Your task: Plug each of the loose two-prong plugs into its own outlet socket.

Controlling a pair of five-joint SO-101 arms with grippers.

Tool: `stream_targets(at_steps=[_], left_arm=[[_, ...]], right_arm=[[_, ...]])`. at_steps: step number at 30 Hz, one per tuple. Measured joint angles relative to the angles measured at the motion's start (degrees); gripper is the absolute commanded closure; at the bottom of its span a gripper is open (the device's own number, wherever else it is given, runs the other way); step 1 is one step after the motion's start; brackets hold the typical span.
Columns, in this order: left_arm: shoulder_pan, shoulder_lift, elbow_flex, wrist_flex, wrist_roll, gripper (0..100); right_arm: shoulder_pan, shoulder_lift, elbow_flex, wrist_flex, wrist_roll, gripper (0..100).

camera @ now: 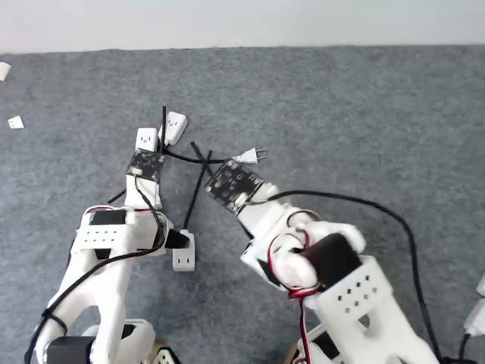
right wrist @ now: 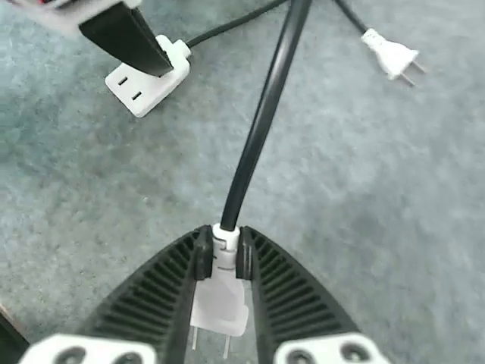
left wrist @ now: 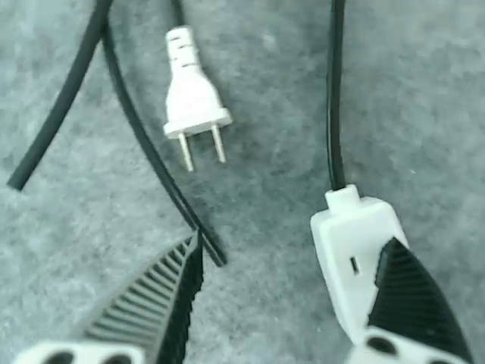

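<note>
In the right wrist view my right gripper point(right wrist: 222, 246) is shut on a white two-prong plug point(right wrist: 219, 299), whose black cable point(right wrist: 261, 121) runs away across the carpet. A second white plug point(right wrist: 392, 54) lies loose farther off, also in the high view point(camera: 250, 156) and the left wrist view point(left wrist: 193, 102). My left gripper point(left wrist: 292, 254) is open, one finger point(left wrist: 405, 292) resting against a white outlet socket point(left wrist: 352, 254). From above, the left gripper point(camera: 145, 152) sits just below two white sockets point(camera: 146, 139) point(camera: 174, 127); the right gripper point(camera: 220, 178) is beside it.
Black cables point(camera: 198, 178) cross the grey carpet between the two grippers. Another white socket block point(camera: 183, 256) lies at the left gripper's fingertips. Small white pieces point(camera: 15, 121) sit at the far left edge. A thick black cable point(camera: 379, 208) loops around the right arm.
</note>
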Motion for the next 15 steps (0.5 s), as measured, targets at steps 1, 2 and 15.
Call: stream_targets(at_steps=[1,2,15], left_arm=[[0.4,0.0,-0.2,0.3,-0.9,66],[1.0,-0.1,-0.4,0.7,-2.5,66],[3.8,-0.5,0.5,1.6,0.1,66]], right_arm=[[-0.7,-0.2,1.8,-1.8,0.0,99.0],[-1.4,-0.5,3.7,-3.7,0.0,99.0],[-1.6,-10.7,8.8,-10.4,-1.4,99.0]])
